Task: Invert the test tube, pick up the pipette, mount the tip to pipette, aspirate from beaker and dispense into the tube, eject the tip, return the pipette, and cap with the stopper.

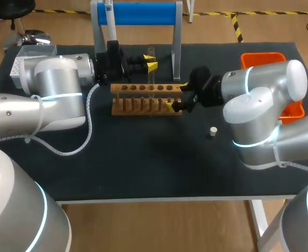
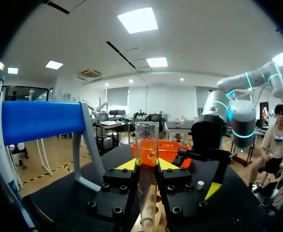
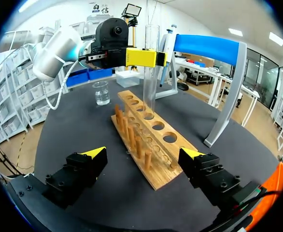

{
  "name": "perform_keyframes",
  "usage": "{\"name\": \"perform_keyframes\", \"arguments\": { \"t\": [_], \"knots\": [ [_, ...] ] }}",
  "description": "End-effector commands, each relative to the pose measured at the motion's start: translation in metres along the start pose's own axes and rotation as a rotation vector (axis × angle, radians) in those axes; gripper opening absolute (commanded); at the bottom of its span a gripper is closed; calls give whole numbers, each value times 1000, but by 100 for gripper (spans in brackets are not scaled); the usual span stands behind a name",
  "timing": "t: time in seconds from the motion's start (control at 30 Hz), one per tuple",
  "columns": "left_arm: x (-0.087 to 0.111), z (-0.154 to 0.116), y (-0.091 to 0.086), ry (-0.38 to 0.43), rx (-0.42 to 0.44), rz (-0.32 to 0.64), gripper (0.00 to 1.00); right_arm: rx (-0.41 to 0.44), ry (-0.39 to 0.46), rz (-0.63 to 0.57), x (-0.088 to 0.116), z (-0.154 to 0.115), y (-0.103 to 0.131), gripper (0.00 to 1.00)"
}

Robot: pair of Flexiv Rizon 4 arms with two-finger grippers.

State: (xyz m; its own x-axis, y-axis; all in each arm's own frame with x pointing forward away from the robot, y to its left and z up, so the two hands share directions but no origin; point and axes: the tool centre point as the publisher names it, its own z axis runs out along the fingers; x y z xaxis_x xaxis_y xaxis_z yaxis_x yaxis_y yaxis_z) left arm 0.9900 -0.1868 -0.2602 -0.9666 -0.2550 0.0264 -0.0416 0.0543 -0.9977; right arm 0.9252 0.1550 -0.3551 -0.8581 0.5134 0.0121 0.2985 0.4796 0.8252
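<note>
The left claw (image 1: 150, 62) is closed on a glass tube (image 1: 151, 77), with one yellow finger on each side of it. The tube stands straight up with its open end on top. Its bottom end reaches down to a hole in the wooden rack (image 1: 138, 100). I cannot tell how deep it goes in.

The rack lies on the black worktop (image 1: 143, 168), a bit toward 12 o'clock from the middle. It has a row of round holes along the top. A row of pegs runs along the side that faces 6 o'clock.

The right claw (image 1: 177, 96) is open wide and holds nothing. It sits at the 3 o'clock end of the rack. In the right wrist view its two fingers (image 3: 95, 153) stand on either side of that end, and neither one touches the wood.

A small white plug (image 1: 213, 132) stands alone on the worktop. It is at 4 o'clock from the rack, near the right arm (image 1: 259, 105).

A stand with a blue bar (image 1: 138, 13) is at the 12 o'clock edge, and the pipette (image 1: 109, 13) hangs on it. An orange box (image 1: 263, 56) is in the 2 o'clock corner, and a white box (image 1: 22, 60) is at 10 o'clock.

In the right wrist view a small glass cup (image 3: 101, 93) stands on the worktop past the far end of the rack, below the left arm (image 3: 54, 53).
</note>
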Motion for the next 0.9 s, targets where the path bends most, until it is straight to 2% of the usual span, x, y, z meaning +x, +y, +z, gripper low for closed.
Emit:
{"name": "perform_keyframes", "arguments": {
  "t": [0.03,0.9],
  "knots": [
    [-1,2,3,-1,2,-1,0,1,0,0,0,0,0,100],
    [-3,2,17,0,-1,-15,0,1,0,0,0,0,0,100]
  ]
}}
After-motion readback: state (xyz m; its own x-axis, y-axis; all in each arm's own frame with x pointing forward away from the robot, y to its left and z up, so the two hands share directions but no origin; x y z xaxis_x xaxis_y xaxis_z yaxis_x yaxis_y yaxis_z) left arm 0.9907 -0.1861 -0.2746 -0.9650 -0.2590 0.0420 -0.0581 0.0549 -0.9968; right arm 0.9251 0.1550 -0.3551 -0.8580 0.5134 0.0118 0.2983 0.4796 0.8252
